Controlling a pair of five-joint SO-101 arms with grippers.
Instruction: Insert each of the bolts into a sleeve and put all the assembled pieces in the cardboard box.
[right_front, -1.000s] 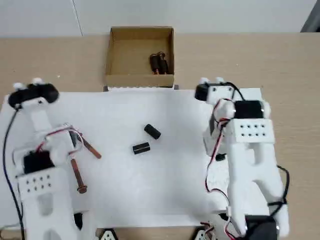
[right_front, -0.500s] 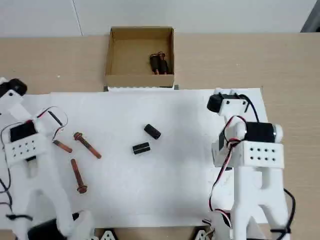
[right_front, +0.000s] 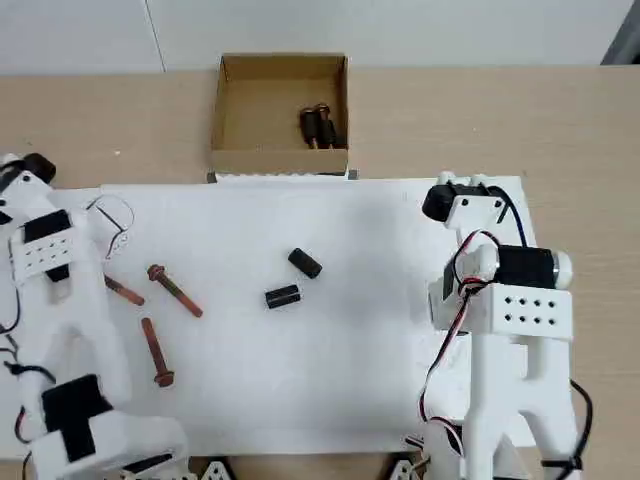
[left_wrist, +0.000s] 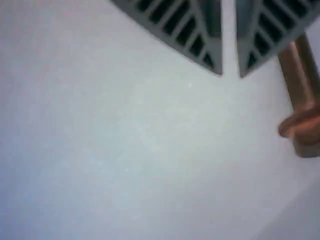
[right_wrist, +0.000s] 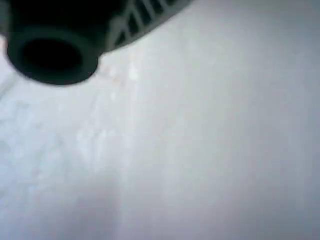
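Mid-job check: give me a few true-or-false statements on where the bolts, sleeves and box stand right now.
1. Two black sleeves lie loose on the white mat. True.
2. The cardboard box is empty. False: assembled pieces lie by its right wall.
3. Three bolts lie on the left part of the mat. True.
4. One sleeve on the mat already has a bolt in it. False: both sleeves lie apart from the bolts, with nothing sticking out of them.
5. The left gripper holds a bolt. False: nothing is between its fingers; a bolt lies on the mat beside it.
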